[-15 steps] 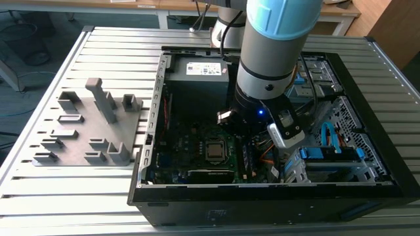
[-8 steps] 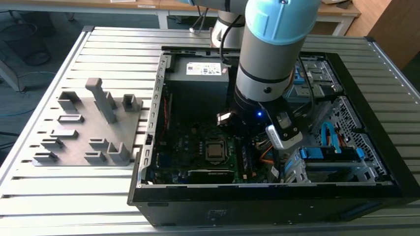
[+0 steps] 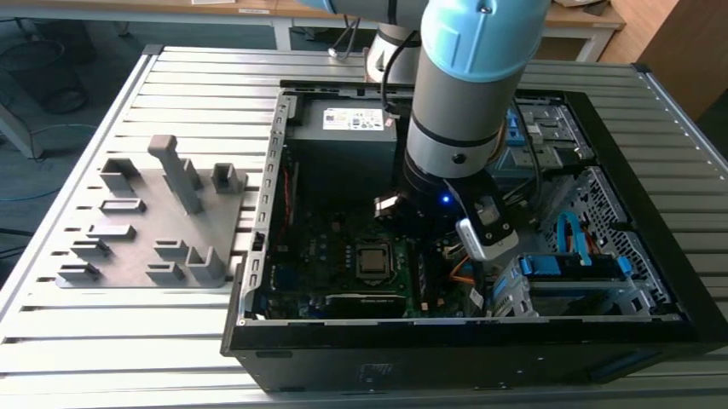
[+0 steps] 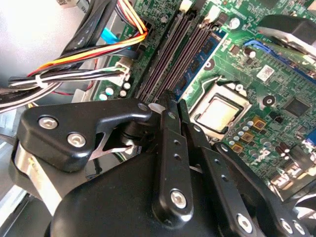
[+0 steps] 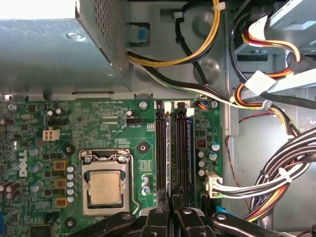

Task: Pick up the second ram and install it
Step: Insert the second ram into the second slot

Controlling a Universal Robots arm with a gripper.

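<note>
Arm [image 3: 461, 111] seemingly inside open case [image 3: 637, 328]

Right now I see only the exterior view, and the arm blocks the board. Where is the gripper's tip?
Observer: In the first wrist view the gripper is at one end of the memory slots, beside the CPU socket.
Operator: Anything in the slots?
Observer: Yes. In the second wrist view a blue-green stick stands in one. I cannot tell which ram it is.
Operator: Are cables in the way?
Observer: No. In the first wrist view the cable bundle lies beside the slots, not across them.
</note>
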